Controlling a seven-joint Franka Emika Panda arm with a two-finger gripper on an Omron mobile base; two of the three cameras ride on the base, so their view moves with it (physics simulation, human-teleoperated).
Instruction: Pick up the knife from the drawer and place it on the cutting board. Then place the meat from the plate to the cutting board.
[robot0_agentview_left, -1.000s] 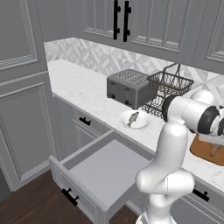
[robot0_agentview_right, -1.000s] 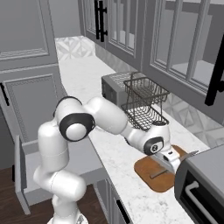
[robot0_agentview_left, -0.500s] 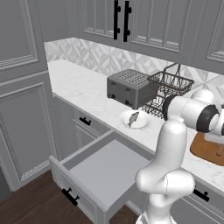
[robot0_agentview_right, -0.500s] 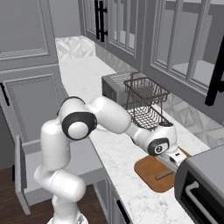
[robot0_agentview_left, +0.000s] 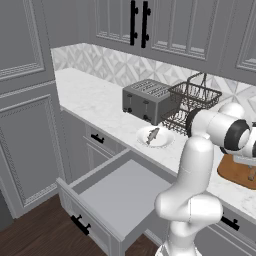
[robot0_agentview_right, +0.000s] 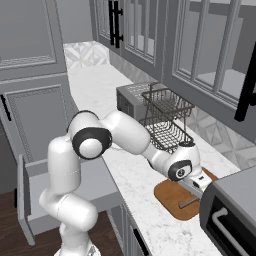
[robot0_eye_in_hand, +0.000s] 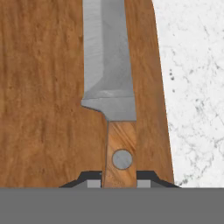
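the pincer (robot0_eye_in_hand: 119, 183) is clamped on the knife (robot0_eye_in_hand: 111, 87) by its wooden handle, blade stretching ahead over the cutting board (robot0_eye_in_hand: 43, 96), with marble surface (robot0_eye_in_hand: 192, 87) alongside.

— Where's the knife (robot0_eye_in_hand: 114, 92)?
— Over the reddish-brown board (robot0_eye_in_hand: 48, 87), wooden handle nearest the camera, grey blade running away along the board's edge beside the marble.
— The meat?
— A small grey-silver strip (robot0_agentview_left: 153, 134) lying on the round white plate (robot0_agentview_left: 163, 141) on the counter.
— And the drawer (robot0_agentview_left: 116, 191)?
— Pulled wide open below the plate, its flat grey inside bare.
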